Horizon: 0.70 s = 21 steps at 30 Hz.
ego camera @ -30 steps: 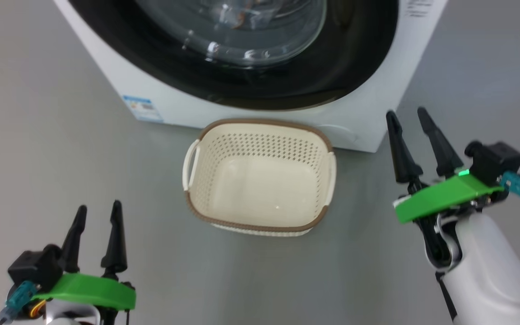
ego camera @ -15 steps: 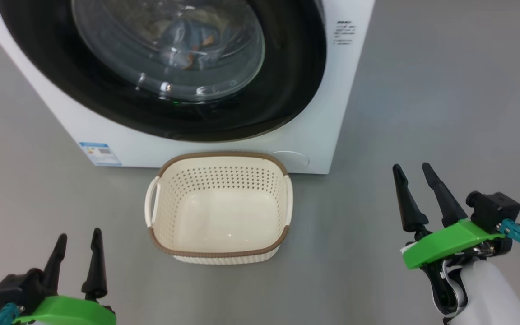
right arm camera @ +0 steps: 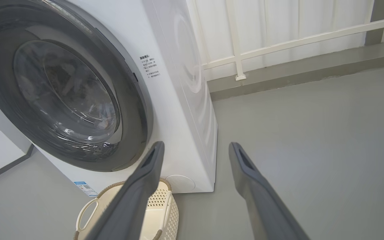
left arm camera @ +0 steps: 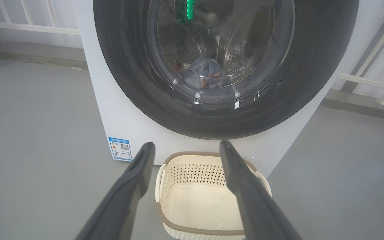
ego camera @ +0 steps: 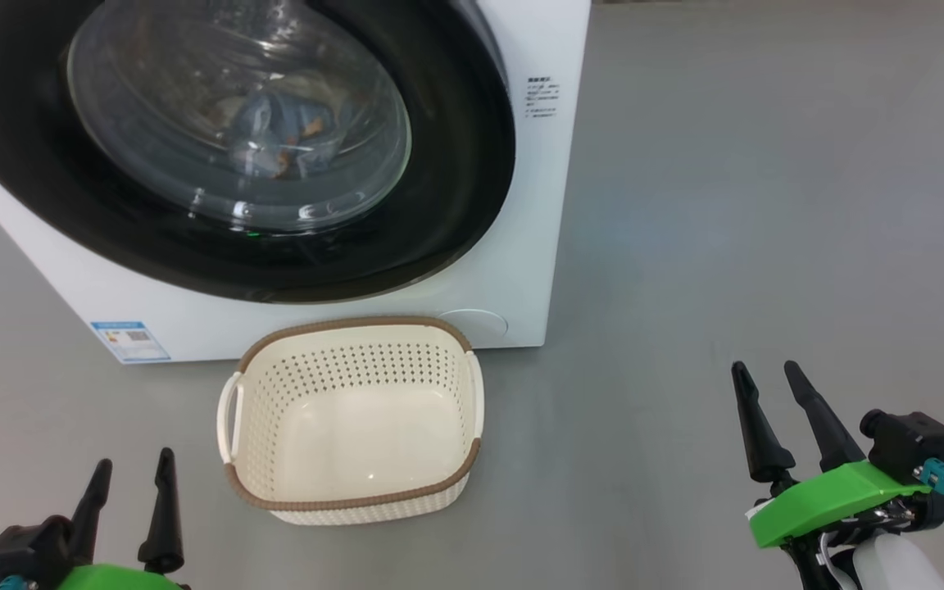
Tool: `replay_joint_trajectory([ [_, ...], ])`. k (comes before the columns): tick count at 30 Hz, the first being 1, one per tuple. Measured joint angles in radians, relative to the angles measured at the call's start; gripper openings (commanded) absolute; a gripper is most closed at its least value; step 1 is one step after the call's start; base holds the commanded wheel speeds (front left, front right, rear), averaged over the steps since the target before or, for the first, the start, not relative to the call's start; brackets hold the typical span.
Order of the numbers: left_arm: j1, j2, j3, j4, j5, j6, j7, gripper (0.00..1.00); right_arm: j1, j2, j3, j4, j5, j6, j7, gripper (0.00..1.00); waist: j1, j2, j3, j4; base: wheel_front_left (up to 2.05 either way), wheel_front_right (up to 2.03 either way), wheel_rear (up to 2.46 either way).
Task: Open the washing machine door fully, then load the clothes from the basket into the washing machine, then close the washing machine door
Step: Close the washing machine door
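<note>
Nearest me, the left gripper [ego camera: 134, 457] and right gripper [ego camera: 764, 366] have kept their height, fingers spread and empty, while the robot's head has swung aside. The basket [ego camera: 349, 501] sits empty on the floor [ego camera: 726, 246], just before the washing machine [ego camera: 521, 270]. The washing machine door [ego camera: 456, 180] is shut, with the clothes [ego camera: 279, 143] behind the glass, so the job looks finished.

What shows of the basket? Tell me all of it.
The basket is a cream tub, plastic by its look, rectangular with rounded corners. Its walls are pierced with small holes, its bottom is smooth, and a brown woven-look band runs round the rim. A pale loop handle sits on either side. It stands upright on the grey floor, close before the washing machine, under the shut door. Nothing lies in it. The left gripper and right gripper, both open, hang clear of it.
</note>
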Motion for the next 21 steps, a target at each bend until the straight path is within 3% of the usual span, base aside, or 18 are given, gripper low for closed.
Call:
replay_joint_trajectory([
  [21, 0.039, 0.007, 0.010, 0.006, 0.014, 0.000, 0.000, 1.00, 0.065, -0.001, -0.039, -0.019, 0.000, 0.000, 0.000, 1.00, 0.0000, 0.0000, -0.038, -0.057, 0.00, 0.00, 0.00],
])
